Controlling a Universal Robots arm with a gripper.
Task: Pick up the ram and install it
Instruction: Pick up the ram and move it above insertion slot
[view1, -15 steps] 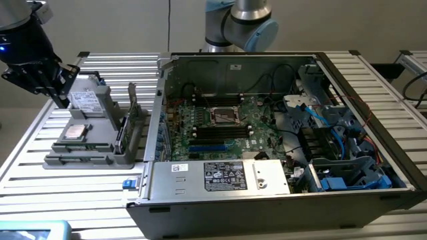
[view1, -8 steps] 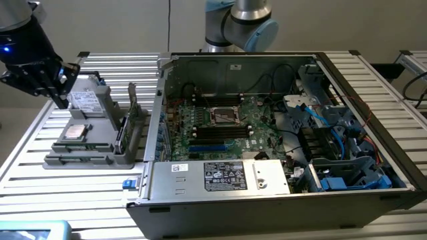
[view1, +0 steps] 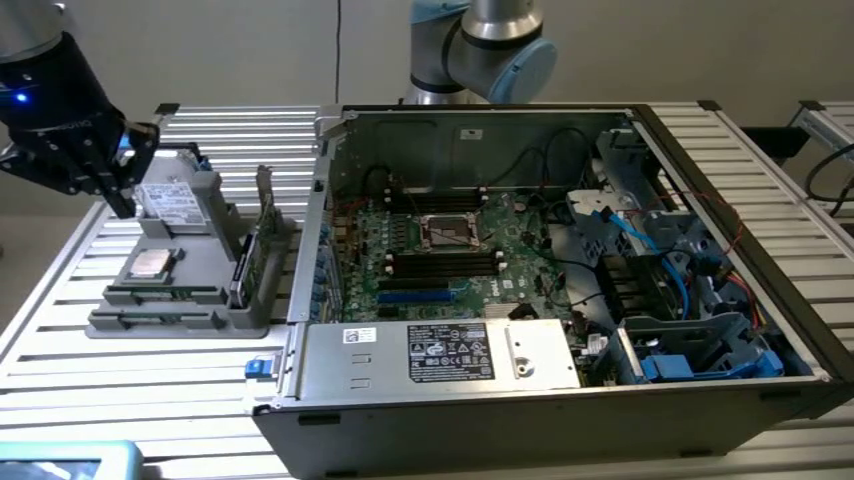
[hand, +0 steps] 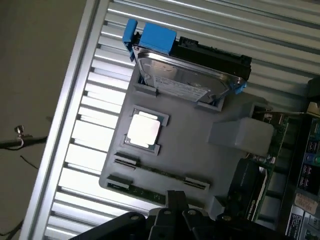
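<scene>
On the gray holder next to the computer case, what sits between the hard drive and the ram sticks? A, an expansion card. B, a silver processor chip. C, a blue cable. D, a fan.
B: the silver processor chip lies in a square pocket of the gray holder, with the hard drive on one side and the two ram sticks on the other.

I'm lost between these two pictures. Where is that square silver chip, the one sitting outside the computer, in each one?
Exterior view: the silver chip lies on the grey holder, to the exterior view's left of the computer case.
Wrist view: the silver chip sits in a square pocket of the grey holder.
Shared landmark: the hard drive with blue clips, next to the chip on that holder.
</scene>
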